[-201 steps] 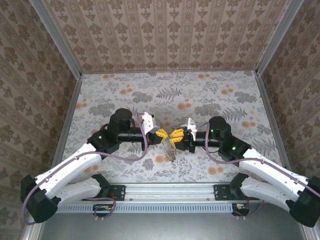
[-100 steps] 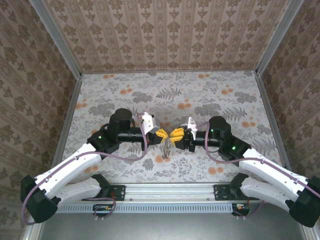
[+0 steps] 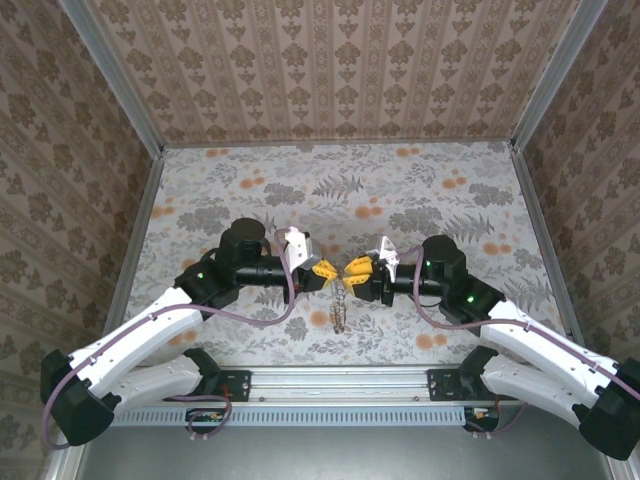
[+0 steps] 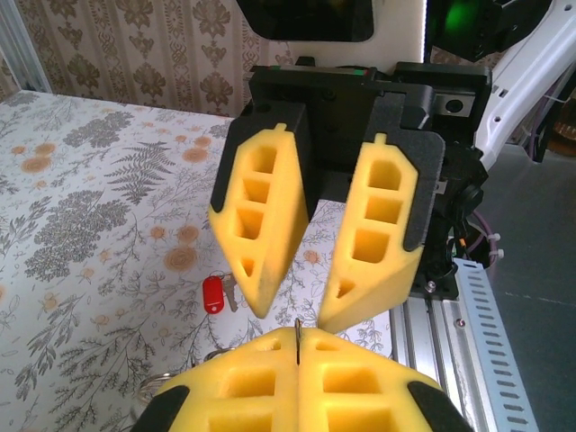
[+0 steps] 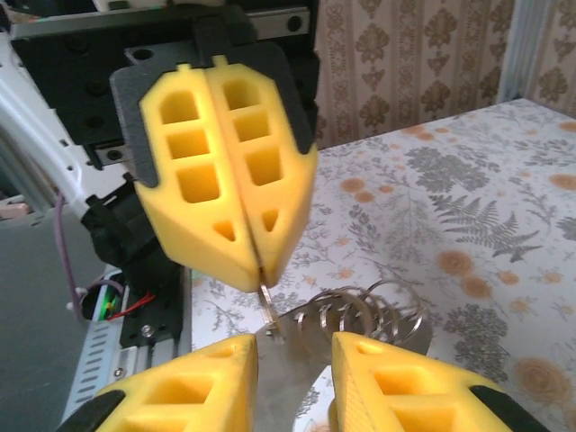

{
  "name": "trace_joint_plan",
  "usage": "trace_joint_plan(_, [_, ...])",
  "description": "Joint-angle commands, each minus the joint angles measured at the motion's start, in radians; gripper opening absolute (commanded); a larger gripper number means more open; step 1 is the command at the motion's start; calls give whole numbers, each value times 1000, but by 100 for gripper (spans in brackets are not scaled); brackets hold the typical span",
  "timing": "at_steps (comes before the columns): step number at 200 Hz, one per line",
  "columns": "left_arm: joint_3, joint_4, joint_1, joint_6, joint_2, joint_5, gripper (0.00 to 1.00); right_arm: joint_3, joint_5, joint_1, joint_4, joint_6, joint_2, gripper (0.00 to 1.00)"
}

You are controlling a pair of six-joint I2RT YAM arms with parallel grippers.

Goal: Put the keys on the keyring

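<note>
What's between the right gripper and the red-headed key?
Nothing visible. The red-headed key shows in the open, below and beside the right gripper, jaws apart. The left gripper, shut on a thin metal piece, faces it, off that line.

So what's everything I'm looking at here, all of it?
key: one made out, red head, down by the tabletop under the fingers
keyring: silver loops, count unclear, dangling from the left fingers
tabletop: one, grey floral with orange blooms, under everything
walls: three, brown patterned, around the table
rail: one, silver, near edge
arms: two, white and black, meeting mid-table
left fingers: two, yellow, shut on the keyring's thin metal end
right fingers: two, yellow, apart, facing the left ones
</note>
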Motion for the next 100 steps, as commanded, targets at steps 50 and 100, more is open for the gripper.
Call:
trace_joint_plan(50, [48, -2, -5, 18, -20, 30, 0, 11, -105, 1, 83, -16, 66, 27])
trace_joint_plan(100, [49, -7, -4, 19, -17, 30, 0, 19, -130, 2, 125, -7, 80, 20])
